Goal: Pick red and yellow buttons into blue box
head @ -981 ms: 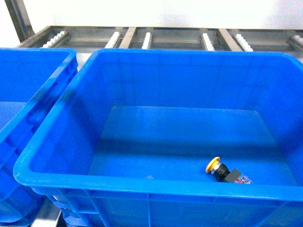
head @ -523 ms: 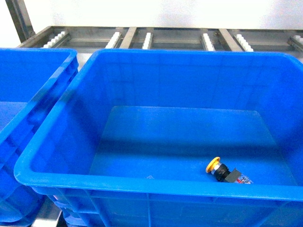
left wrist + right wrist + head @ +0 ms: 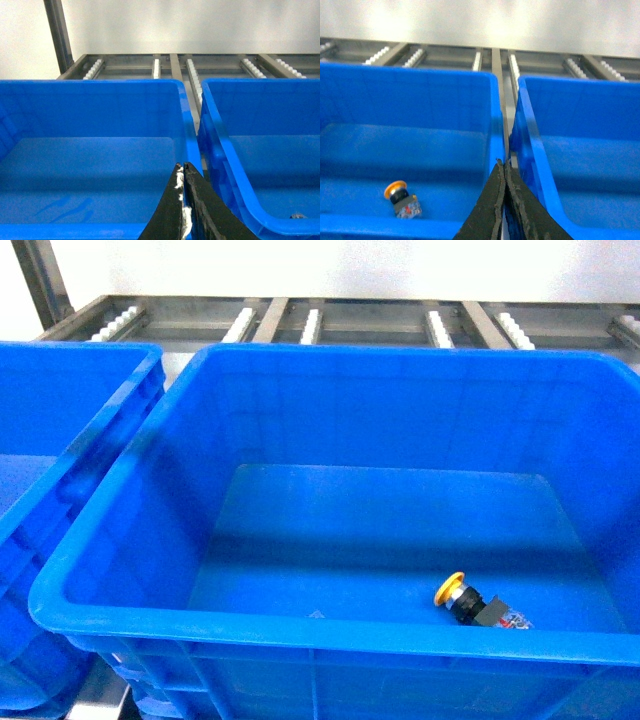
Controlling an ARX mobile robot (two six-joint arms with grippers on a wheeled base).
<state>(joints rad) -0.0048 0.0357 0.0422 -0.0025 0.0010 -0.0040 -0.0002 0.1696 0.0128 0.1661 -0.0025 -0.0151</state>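
Lying in box: yellow button (image 3: 468,600) on its side on the blue box (image 3: 330,370) floor, near front wall, right of centre; cap points left.
Left gripper (image 3: 183,170): fingers pressed together, nothing between them, above the rims where two crates meet.
Right gripper (image 3: 502,167): fingers pressed together, nothing held, above the gap between crates.
Red button: not visible in any view.
Neighbour: second blue crate (image 3: 60,420) just left.
Behind: roller rack (image 3: 330,320).

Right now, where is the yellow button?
The yellow button lies on its side on the floor of the blue box, near the front wall, right of centre in the head view.
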